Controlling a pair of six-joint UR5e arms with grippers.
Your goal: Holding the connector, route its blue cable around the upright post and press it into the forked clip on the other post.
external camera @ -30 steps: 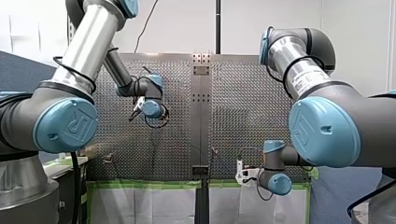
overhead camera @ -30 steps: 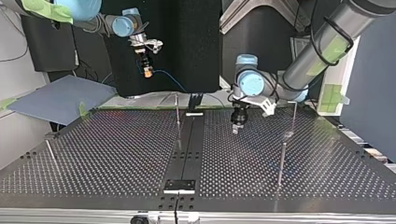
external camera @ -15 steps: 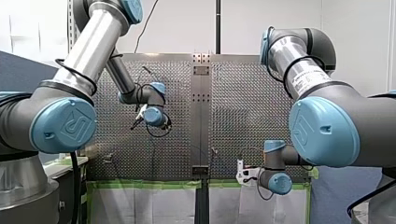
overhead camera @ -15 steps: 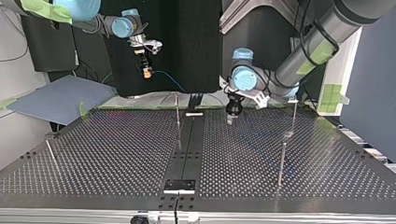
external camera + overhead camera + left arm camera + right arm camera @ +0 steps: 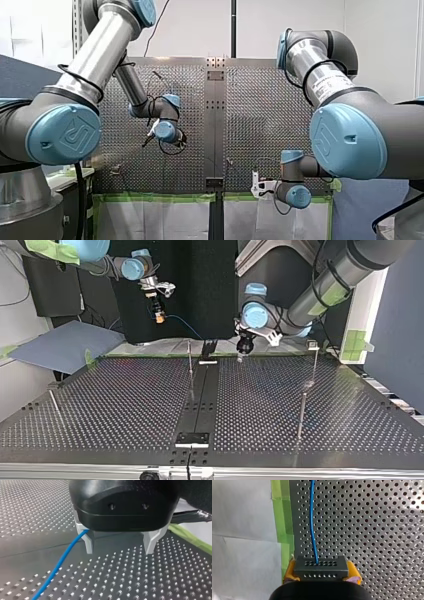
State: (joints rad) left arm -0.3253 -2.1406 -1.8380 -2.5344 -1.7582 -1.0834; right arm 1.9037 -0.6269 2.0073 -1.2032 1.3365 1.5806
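My left gripper's (image 5: 120, 551) black body is hiding where the blue cable (image 5: 62, 560) is leading beside one finger. My right gripper (image 5: 321, 577) is covering the rear of the connector (image 5: 320, 567). Ahead of it, the cable is running out of view.

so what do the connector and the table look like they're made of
The connector looks like moulded plastic: dark grey, matte, neat rows of small holes. The table is most likely metal: grey perforated sheet with a dull sheen.
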